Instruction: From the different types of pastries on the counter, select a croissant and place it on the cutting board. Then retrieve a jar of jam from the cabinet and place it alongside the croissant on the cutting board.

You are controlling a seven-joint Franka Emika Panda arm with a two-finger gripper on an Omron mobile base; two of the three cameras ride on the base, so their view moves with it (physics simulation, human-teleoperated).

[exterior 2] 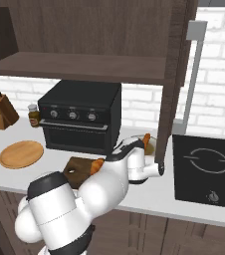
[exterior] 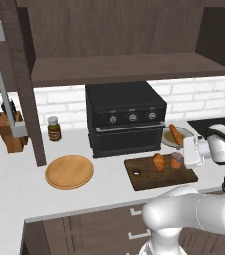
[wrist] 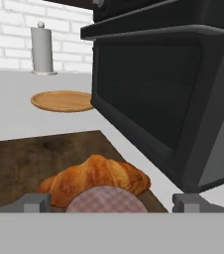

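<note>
Already the croissant (exterior: 159,163) lay on the cutting board (exterior: 149,182), and the jar of jam (exterior: 175,162) stood on the board just beside it, toward the robot's right. The gripper (wrist: 104,202) sat low behind the jar with its jaws spread wide, one finger showing on either side of the checked lid in the hand view and neither visibly pressing it, so the jar looked released. Both things appeared placed; what remained, by my reading, was drawing the hand away.

That retreat carried the risk. The jar sat between the fingers and close to the croissant, so a sideways or tilted pull could clip the lid, tip the jar or shove it into the pastry. The black oven (exterior: 126,118) stood near the board, leaving little room to swing that way.
</note>
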